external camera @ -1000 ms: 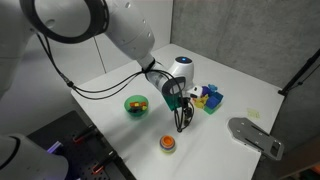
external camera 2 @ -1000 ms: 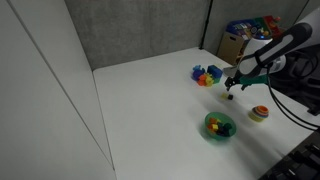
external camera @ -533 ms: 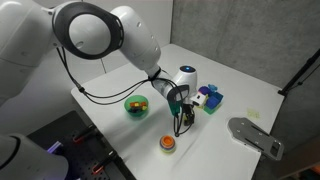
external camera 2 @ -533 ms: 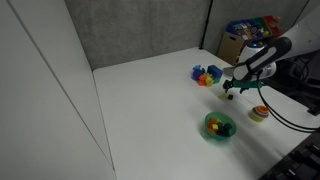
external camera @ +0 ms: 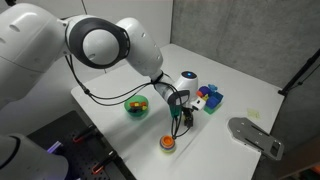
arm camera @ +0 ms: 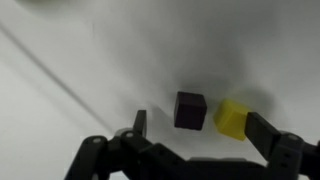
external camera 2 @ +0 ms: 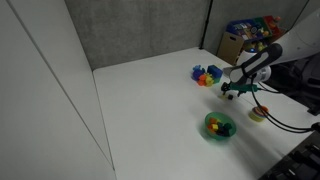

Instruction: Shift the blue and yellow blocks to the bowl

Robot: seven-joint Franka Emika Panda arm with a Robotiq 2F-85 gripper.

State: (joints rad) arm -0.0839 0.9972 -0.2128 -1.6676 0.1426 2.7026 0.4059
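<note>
Wrist view looks straight down on the white worktop (arm camera: 80, 60). Over the last second the arm (external camera: 100, 42) has swung its elbow across and lowered the tool (arm camera: 198, 122) a little, so a pick looks close. The bowl (external camera: 136, 105) stands well apart from it. The tool gapes wide and holds nothing; the blue block (arm camera: 191, 110) and yellow block (arm camera: 231, 117) lie just beside each other inside its span. As cubes they have no long axis. The pair lines up across the opening, the yellow one turned slightly.
</note>
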